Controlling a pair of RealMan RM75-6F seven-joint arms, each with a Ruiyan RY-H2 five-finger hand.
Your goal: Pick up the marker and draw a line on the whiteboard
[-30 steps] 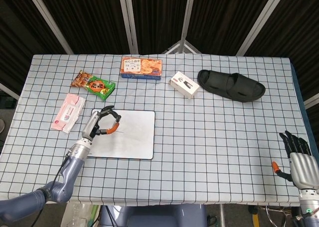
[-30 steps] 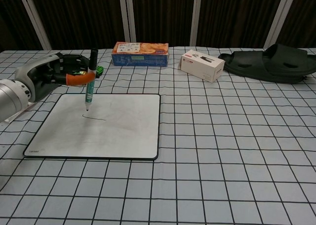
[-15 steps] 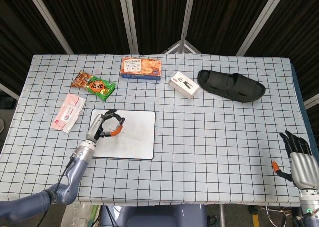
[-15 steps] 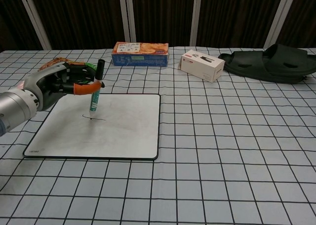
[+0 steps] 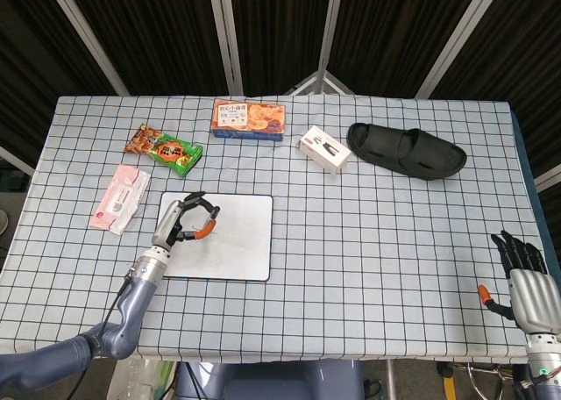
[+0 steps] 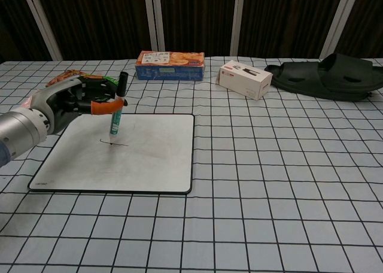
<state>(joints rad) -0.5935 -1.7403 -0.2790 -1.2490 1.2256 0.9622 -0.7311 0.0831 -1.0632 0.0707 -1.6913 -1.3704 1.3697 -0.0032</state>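
The whiteboard (image 6: pixel 149 150) lay flat before me, directly under my left hand (image 6: pixel 75 102), with a short line already on it. That hand pinched the marker (image 6: pixel 116 112) nearly upright, tip meeting the board. My right hand (image 5: pixel 524 282) idled well apart, fingers spread, holding nothing.

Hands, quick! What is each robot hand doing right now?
Left hand: holding the marker over the whiteboard.
Right hand: open, holding nothing.
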